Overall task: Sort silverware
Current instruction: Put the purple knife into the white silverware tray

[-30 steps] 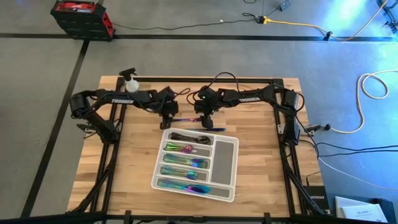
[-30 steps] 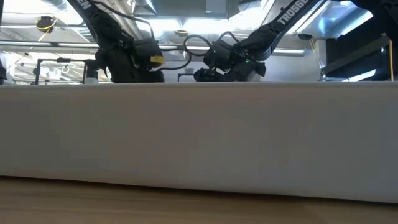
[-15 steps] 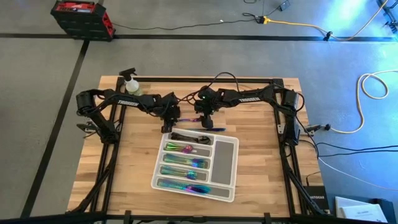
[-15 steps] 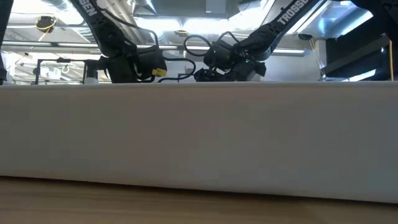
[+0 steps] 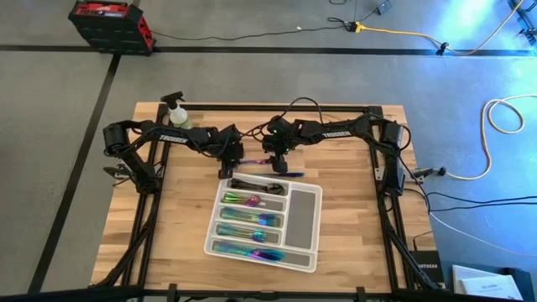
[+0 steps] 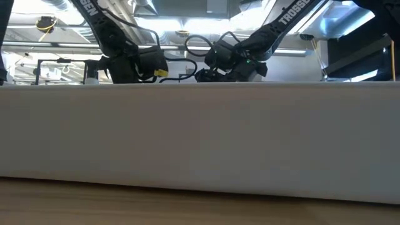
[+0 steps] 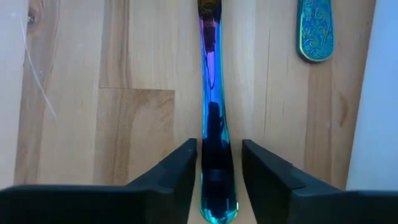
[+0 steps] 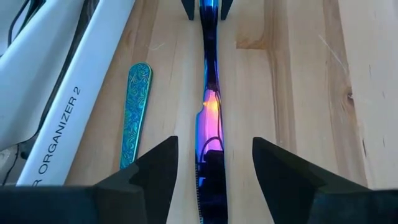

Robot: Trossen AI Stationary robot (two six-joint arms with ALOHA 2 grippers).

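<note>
Now, loose piece: we see a slim iridescent purple-blue metal utensil (image 7: 212, 118) lying flat on the pale wooden table (image 5: 352, 218), just behind the tray and between the two grippers.
Left gripper (image 7: 215, 163): we find it low over the handle end, its dark fingers (image 7: 176, 171) standing close on either side of the metal; we cannot tell whether they touch it or grip it.
Right gripper (image 8: 214, 163): we see it over the utensil's other end, jaws spread wide with clear wood showing on each side, holding nothing.
Second loose piece: a teal-green patterned flat metal handle (image 8: 135, 112) lies beside the first, apart from it, near the tray wall.
Tray: the white-grey plastic compartment organiser (image 5: 304, 204) holds sorted rainbow silverware (image 5: 247, 220) in its rows and dark pieces in the far row.
Nearby: a yellow-green spray bottle (image 5: 176, 111) stands at the table's far left corner.
In the way: the tray's white wall (image 6: 200, 137) fills the low view, hiding the table surface behind it.
</note>
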